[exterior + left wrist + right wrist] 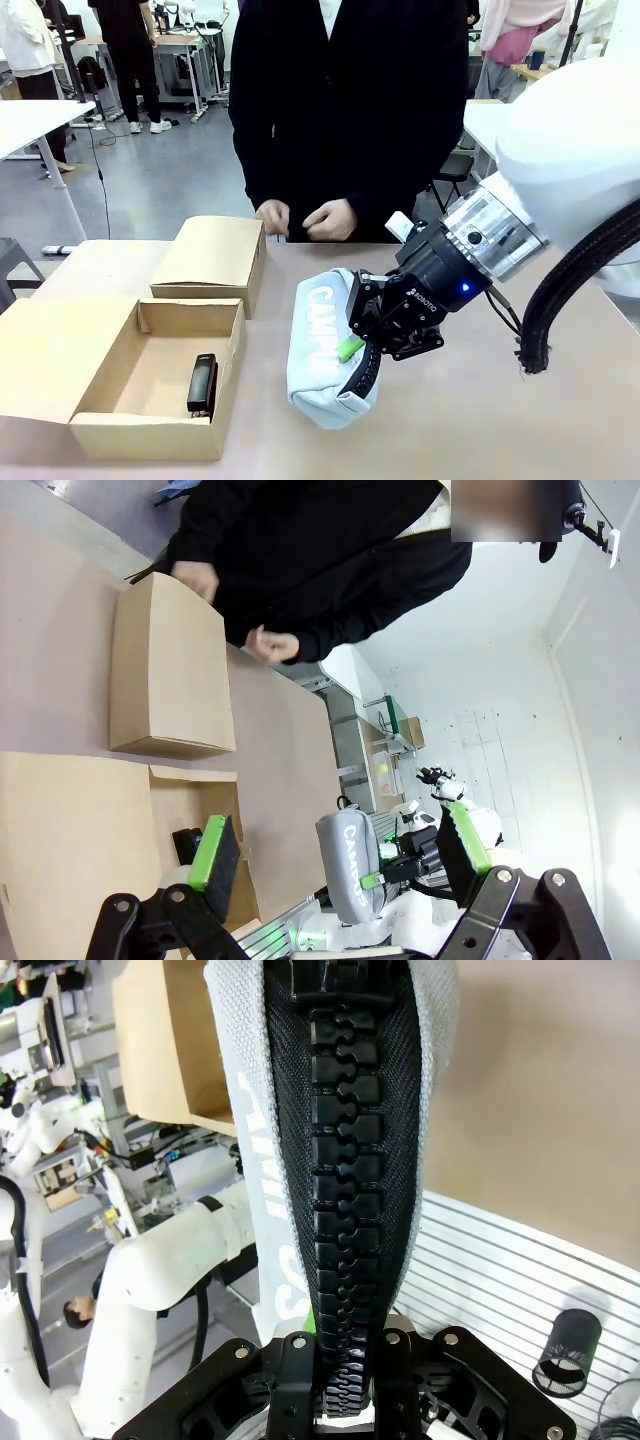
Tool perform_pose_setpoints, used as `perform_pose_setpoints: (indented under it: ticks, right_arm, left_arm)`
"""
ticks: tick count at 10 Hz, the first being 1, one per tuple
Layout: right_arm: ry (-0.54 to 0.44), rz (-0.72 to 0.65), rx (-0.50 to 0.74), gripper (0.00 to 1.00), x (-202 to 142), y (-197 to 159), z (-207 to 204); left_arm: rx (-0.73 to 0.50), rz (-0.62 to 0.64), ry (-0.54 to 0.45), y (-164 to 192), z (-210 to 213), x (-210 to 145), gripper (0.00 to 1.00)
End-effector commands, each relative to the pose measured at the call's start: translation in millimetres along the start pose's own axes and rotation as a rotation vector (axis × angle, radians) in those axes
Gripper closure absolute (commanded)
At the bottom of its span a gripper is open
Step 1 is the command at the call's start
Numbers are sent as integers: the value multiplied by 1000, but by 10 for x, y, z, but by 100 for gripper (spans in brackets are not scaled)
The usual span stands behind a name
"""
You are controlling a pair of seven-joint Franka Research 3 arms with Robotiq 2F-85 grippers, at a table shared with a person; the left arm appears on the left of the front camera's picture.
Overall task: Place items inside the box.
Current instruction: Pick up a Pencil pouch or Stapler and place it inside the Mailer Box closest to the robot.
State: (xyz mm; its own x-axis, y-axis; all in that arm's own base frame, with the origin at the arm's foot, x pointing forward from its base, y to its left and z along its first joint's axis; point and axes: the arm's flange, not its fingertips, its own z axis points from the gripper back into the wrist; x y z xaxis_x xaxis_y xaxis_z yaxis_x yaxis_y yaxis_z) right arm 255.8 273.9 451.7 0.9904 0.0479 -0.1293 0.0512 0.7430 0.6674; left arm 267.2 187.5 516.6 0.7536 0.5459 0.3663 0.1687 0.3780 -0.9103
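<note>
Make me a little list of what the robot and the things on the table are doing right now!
Right pincer: shut on the black zip of the grey fabric pencil case marked CAMPUS
Left pincer: open, holding nothing
Pencil case place: outside and to the right of the open brown cardboard box
Inside the open box: one black stapler
Behind the open box: a closed brown cardboard box
Person: at the far side, hands near the table's edge, holding nothing
</note>
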Motion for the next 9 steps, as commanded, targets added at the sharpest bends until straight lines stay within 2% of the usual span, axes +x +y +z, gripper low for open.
perform_pose_setpoints:
  ticks: [1,3,5,7,9]
  right_arm:
    - [4,12,1,91,2,6,-8]
    - [-38,18,42,91,74,266,-118]
    - [-96,43,84,91,257,828,-407]
    - [-54,50,7,91,401,1406,-925]
    - [-96,6,-33,91,564,1762,-1416]
  left_arm:
    - [-24,-16,-12,-4,0,-2,0]
    - [-24,-16,-12,-4,0,-2,0]
    - [-24,-16,-12,-4,0,-2,0]
    - [-24,-16,-12,-4,0,-2,0]
    - [-24,-16,-12,-4,0,-2,0]
